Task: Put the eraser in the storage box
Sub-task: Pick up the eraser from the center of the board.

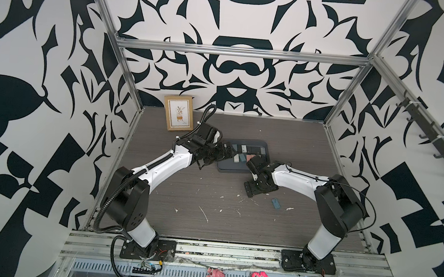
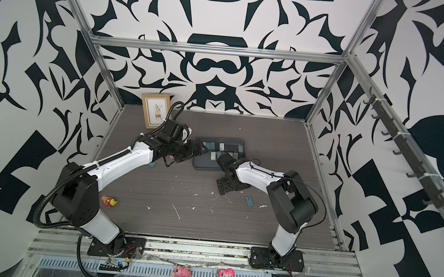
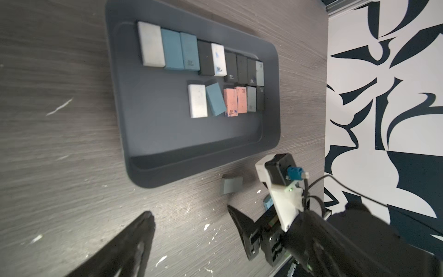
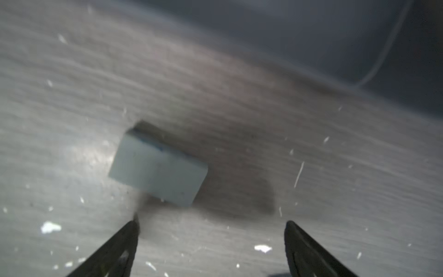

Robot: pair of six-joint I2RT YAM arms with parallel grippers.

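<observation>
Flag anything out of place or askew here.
One teal eraser lies crooked in the storage box, breaking its neat row. A blue eraser and a grey eraser lie outside it on the table amid white scraps.

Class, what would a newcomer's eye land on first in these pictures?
The bold black-and-white patterned walls rise on three sides. On the grey wood-grain table, toward the back, a shallow dark slate-grey plastic storage box holds two rows of rectangular erasers, white, blue, black and pink.
</observation>
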